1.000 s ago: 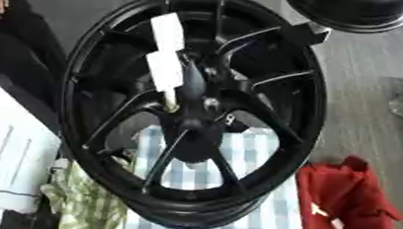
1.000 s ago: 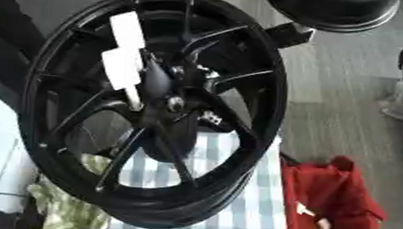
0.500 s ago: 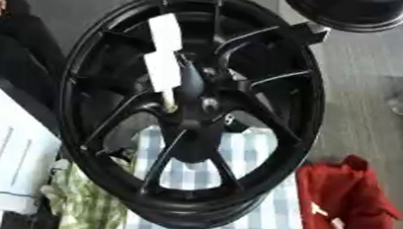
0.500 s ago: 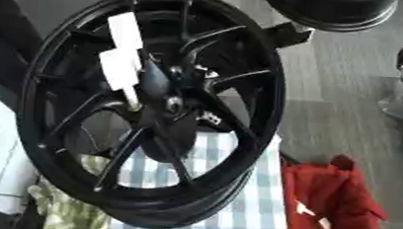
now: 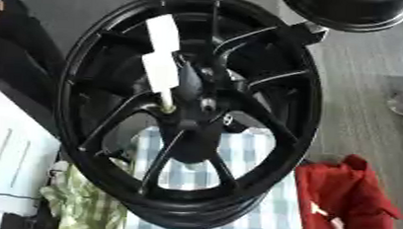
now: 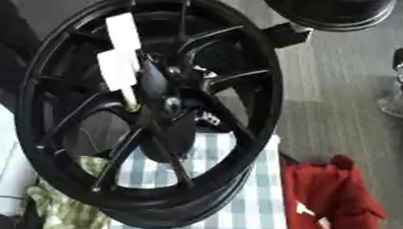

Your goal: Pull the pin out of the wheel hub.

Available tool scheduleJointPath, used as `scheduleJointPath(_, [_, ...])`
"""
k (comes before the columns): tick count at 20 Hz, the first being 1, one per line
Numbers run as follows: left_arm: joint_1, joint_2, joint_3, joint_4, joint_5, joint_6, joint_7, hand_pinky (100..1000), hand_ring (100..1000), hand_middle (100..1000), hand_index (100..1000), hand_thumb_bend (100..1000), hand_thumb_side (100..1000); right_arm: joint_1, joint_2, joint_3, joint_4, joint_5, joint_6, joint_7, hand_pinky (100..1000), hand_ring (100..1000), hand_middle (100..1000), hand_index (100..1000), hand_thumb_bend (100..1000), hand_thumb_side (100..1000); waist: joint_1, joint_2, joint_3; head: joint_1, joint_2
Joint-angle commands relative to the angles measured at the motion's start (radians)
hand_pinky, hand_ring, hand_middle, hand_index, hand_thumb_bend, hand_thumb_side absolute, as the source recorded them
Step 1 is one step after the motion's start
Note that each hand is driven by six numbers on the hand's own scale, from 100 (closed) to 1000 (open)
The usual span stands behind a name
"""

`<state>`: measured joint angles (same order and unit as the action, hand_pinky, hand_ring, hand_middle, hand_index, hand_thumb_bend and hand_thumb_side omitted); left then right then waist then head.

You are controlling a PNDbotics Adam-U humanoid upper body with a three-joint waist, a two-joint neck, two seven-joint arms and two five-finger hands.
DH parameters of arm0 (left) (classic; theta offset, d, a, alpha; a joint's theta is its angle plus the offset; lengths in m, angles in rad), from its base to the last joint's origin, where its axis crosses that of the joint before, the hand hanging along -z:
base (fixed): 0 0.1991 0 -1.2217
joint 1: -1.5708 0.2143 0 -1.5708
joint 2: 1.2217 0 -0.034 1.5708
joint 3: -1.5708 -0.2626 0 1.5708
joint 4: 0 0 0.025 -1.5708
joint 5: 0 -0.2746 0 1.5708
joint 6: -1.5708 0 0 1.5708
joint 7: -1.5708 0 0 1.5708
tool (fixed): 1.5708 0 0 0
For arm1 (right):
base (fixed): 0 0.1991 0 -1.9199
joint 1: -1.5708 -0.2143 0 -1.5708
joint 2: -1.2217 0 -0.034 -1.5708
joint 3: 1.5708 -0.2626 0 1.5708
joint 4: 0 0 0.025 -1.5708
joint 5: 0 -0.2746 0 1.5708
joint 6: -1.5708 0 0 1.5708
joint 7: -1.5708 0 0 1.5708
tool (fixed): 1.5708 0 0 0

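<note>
Wheel [image 5: 192, 111], glossy black with thin forked spokes running from a thick rim to a rounded hub [image 5: 197, 99], fills most of both views, standing tilted over a blue-and-white checked cloth [image 5: 235, 187]. Two white rectangular tags [image 5: 162, 57] lie one above the other along a spoke just left of the hub, and below them a small pale, cylindrical stub [image 5: 166, 106] sits against the hub's left side; whether this is the pin cannot be told. A crumpled red fabric bag [image 5: 347, 203] lies at the lower right, a green patterned cloth [image 5: 83, 204] at the lower left, and a flat white sheet [image 5: 8, 165] at the left edge. Neither robot hand appears in either view, so their pose and opening cannot be told, nor where the hub lies relative to them.
</note>
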<state>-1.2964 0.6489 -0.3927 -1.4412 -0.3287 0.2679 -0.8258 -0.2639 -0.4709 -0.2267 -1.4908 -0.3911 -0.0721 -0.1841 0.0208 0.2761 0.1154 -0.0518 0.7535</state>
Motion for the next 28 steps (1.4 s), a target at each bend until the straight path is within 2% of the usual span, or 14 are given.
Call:
scheduleJointPath(1, [-0.028, 0.002, -0.005, 0.001, -0.019, 0.007, -0.020, 804, 805, 757, 840, 507, 569, -0.009, -0.034, -0.002, -0.014, 0.006, -0.002, 0.004, 956, 827, 825, 802, 332, 378, -0.003, -0.027, -0.002, -0.003, -0.013])
scheduleJointPath(7, [-0.027, -0.007, -0.041, 0.018, -0.029, 0.002, -0.072, 804, 800, 752, 838, 524, 593, -0.010, -0.034, -0.001, -0.015, 0.007, -0.002, 0.004, 956, 828, 826, 802, 332, 378, -0.001, -0.029, -0.004, -0.003, -0.013])
scheduleJointPath(10, [-0.031, -0.014, -0.069, 0.032, -0.045, 0.002, -0.080, 803, 791, 739, 826, 580, 628, -0.010, -0.035, 0.000, -0.014, 0.007, -0.002, 0.004, 956, 828, 826, 802, 331, 379, 0.000, -0.029, -0.003, -0.004, -0.012])
scheduleJointPath(13, [-0.034, -0.025, -0.099, 0.046, -0.063, 0.000, -0.081, 802, 789, 736, 822, 583, 632, -0.010, -0.035, 0.000, -0.014, 0.007, -0.001, 0.004, 956, 828, 826, 802, 330, 378, 0.001, -0.029, -0.004, -0.003, -0.008])
scheduleJointPath(24, [-0.040, -0.052, -0.118, 0.090, -0.041, 0.012, -0.081, 803, 790, 737, 823, 557, 652, -0.011, -0.034, 0.003, -0.011, 0.009, 0.001, 0.006, 957, 828, 826, 802, 327, 381, 0.003, -0.031, -0.005, 0.007, 0.005])
scheduleJointPath(28, [-0.036, -0.051, -0.135, 0.099, -0.016, 0.013, -0.081, 809, 795, 742, 828, 596, 670, -0.012, -0.035, 0.003, -0.011, 0.009, 0.001, 0.007, 956, 828, 826, 802, 326, 381, 0.004, -0.032, -0.005, 0.012, 0.008])
